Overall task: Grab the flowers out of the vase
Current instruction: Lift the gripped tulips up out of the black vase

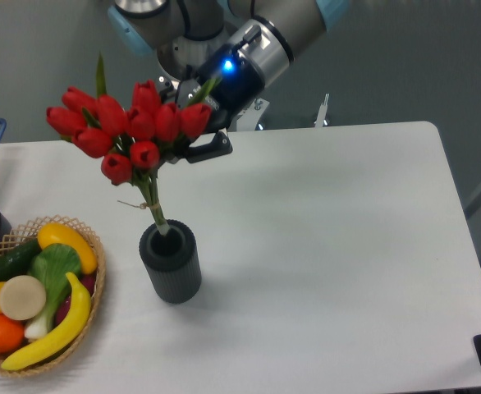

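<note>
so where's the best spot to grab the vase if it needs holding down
Grip the vase around its ribbed side wall, about mid-height, coming in level from the right, where the table is bare. It stands upright and is cylindrical, so two fingers can probably span it there. From above, the flowers and their stems block the mouth; from the left, the basket crowds it.

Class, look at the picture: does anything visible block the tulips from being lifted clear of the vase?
Nothing visible does. The gripper is shut on the flowers, whose stem ends sit just inside the mouth of the vase; only open space lies above the bunch.
</note>
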Tool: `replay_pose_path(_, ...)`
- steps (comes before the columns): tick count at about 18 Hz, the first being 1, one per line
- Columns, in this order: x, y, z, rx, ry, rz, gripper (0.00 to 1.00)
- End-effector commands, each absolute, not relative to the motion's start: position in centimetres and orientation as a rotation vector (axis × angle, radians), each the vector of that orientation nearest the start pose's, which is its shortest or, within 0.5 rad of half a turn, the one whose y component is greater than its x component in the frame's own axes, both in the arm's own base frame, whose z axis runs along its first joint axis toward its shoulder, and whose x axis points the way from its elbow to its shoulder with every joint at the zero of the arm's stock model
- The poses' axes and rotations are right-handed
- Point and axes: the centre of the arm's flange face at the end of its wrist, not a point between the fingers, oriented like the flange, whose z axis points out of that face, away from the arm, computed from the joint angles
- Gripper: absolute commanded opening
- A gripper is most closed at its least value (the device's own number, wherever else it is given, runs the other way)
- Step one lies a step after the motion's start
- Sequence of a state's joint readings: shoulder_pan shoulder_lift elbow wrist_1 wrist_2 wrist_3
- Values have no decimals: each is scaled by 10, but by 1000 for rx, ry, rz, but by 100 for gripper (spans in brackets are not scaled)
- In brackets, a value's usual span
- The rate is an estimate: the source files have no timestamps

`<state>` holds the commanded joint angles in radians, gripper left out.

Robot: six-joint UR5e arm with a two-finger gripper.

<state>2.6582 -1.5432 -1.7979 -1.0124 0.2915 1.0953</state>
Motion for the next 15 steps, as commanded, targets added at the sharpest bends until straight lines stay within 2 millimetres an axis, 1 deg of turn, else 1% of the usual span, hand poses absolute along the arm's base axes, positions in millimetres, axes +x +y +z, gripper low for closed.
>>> replay_pose_path(2,-335,415,528,-1836,236,-295,29)
replay_pose_path(3,-348,409,531,-1838,218,-272,29)
replay_pose_path(4,-362,407,527,-1845,203,-261,29)
replay_pose_path(6,-388,410,520,-1858,183,-255,29)
replay_pose_path(8,-410,403,512,-1861,153,-242,29)
replay_pose_path(10,-424,395,509,-1860,139,-218,29)
replay_pose_path(11,-430,389,510,-1859,131,-202,29)
replay_pose_path(14,-442,379,509,-1861,110,-181,29)
replay_pose_path(15,-444,379,508,-1861,108,-180,29)
